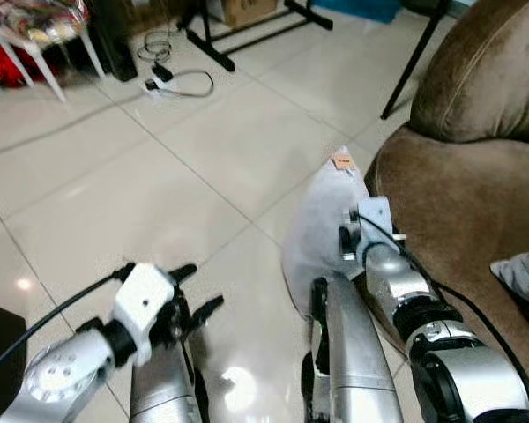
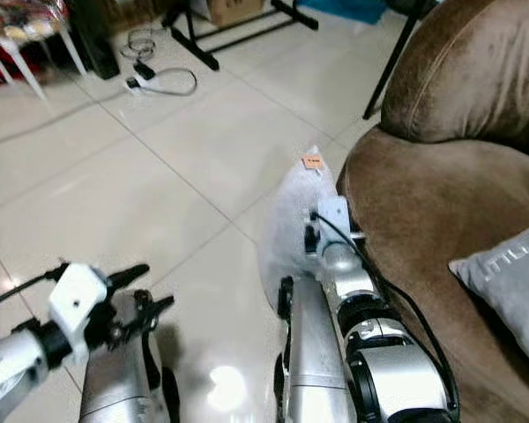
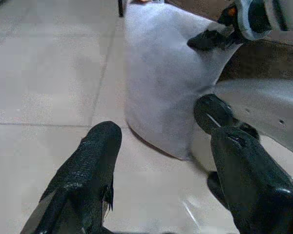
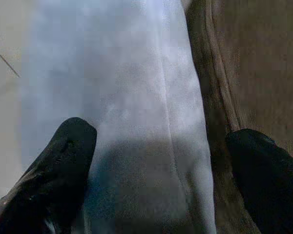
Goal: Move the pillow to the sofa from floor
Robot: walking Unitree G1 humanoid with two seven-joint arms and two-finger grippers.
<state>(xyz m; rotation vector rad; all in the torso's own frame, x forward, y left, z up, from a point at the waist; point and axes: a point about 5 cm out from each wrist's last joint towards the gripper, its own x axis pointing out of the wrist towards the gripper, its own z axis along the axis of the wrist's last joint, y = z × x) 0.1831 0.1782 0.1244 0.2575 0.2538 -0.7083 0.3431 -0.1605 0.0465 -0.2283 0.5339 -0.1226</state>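
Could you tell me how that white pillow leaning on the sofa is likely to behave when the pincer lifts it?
The pillow looks soft and plump, so it will probably sag around the right pincer, whose fingers straddle it. It likely weighs little. Standing on edge against the sofa, it may topple if nudged.

— How's the light?
— Bright and even; overhead glare spots shine on the glossy floor (image 1: 238, 383).
— Sharpness?
— Head views are soft. The right wrist view is dim and blurred, the pillow (image 4: 136, 97) shadowed low down.
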